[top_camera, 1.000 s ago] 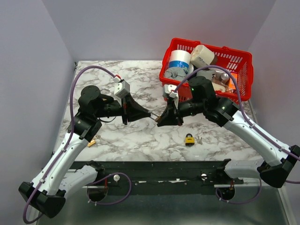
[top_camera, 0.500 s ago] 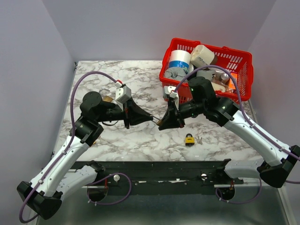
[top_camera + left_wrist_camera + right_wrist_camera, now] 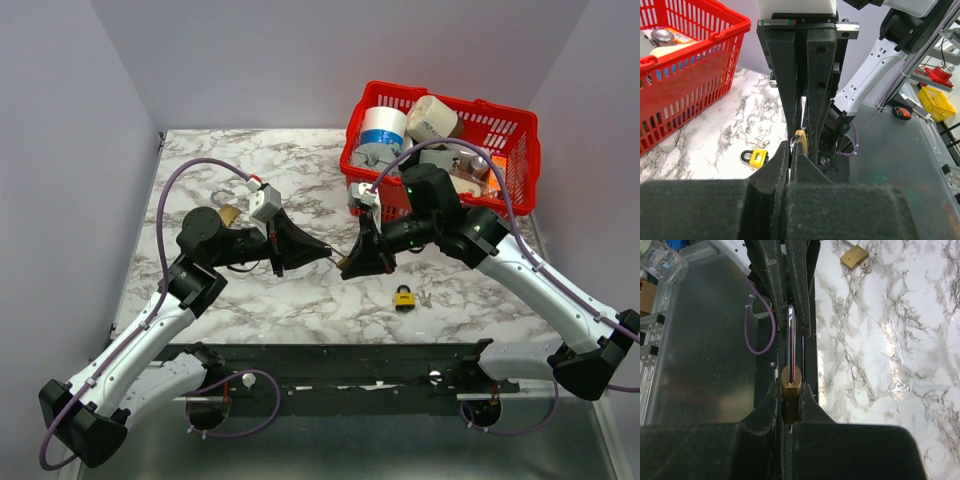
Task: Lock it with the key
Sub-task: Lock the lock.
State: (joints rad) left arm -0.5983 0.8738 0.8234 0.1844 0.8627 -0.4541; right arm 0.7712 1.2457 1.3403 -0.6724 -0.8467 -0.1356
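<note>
My right gripper (image 3: 350, 263) (image 3: 791, 390) is shut on a small brass padlock (image 3: 791, 399) and holds it above the table's middle. My left gripper (image 3: 326, 250) (image 3: 792, 150) faces it tip to tip and is shut on the padlock's silver shackle (image 3: 791, 337). The shackle runs straight from the left fingers (image 3: 774, 285) to the padlock's end face. In the left wrist view the brass padlock (image 3: 800, 138) shows just past my fingertips, clamped between the right fingers (image 3: 820, 75). The shackle itself is mostly hidden there.
A yellow padlock (image 3: 404, 297) (image 3: 758, 157) with loose keys (image 3: 425, 297) lies on the marble table (image 3: 300, 300) near the front. Another brass padlock (image 3: 229, 214) (image 3: 854, 255) lies behind the left arm. A red basket (image 3: 520, 130) full of items stands at the back right.
My left arm has pushed forward and to the right, with its fingers on the padlock's shackle. The right gripper has held nearly still. The brass padlock behind the left arm is now uncovered.
</note>
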